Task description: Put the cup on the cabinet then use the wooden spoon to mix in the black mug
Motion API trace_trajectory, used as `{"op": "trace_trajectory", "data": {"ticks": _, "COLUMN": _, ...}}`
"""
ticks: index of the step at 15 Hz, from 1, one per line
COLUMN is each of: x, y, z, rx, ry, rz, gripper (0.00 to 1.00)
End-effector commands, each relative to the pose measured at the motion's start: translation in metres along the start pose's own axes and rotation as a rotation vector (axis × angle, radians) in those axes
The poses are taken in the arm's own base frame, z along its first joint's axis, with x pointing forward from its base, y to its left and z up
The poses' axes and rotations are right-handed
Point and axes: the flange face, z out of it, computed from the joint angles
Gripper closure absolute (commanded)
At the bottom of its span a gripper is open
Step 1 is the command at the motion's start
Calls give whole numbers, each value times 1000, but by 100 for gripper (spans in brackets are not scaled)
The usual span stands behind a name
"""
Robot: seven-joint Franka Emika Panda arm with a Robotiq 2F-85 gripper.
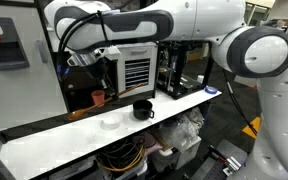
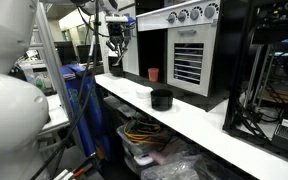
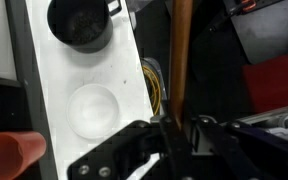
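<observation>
Ext view: shows 1 orange-red cup (image 1: 98,97), plain plastic tumbler, no handle, upright on dark ledge of white-framed cabinet (image 1: 44,80), behind white table (image 1: 54,140). Counts on table 1 glossy black mug (image 1: 142,109) w/ side handle and 1 small white bowl (image 1: 111,123), near each other, not touching. Puts hand (image 1: 84,58) above the cup, before the dark recess. Grip seen here; spoon held, slanting down-left.

Ext view again: same cup (image 2: 153,74) on ledge, mug (image 2: 162,98) on table (image 2: 214,120) just in front of it. Adds knobbed oven (image 2: 189,14), seen clearly only here. Hand (image 2: 115,46) small and dark, state unreadable.

Wrist view: also shows the grip. Hand (image 3: 181,140) narrow, clamped on 1 wooden spoon (image 3: 181,50), long light-brown shaft running up frame, off table's edge (image 3: 134,60). Looks down into mug (image 3: 79,22) top left, bowl (image 3: 92,108) below it, cup (image 3: 12,155) at lower-left corner on dark surface, off the table.
</observation>
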Motion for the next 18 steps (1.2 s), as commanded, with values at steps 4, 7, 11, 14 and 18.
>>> {"op": "trace_trajectory", "data": {"ticks": 4, "x": -72, "y": 20, "z": -7, "rx": 27, "ry": -92, "rz": 62, "gripper": 96}}
{"op": "trace_trajectory", "data": {"ticks": 7, "x": -86, "y": 22, "z": 2, "rx": 85, "ry": -136, "rz": 64, "gripper": 96}}
{"op": "trace_trajectory", "data": {"ticks": 11, "x": -87, "y": 7, "z": 17, "rx": 164, "ry": -204, "rz": 48, "gripper": 96}}
{"op": "trace_trajectory", "data": {"ticks": 14, "x": -86, "y": -9, "z": 30, "rx": 220, "ry": -250, "rz": 34, "gripper": 96}}
{"op": "trace_trajectory", "data": {"ticks": 18, "x": -88, "y": -34, "z": 41, "rx": 279, "ry": -290, "rz": 16, "gripper": 96}}
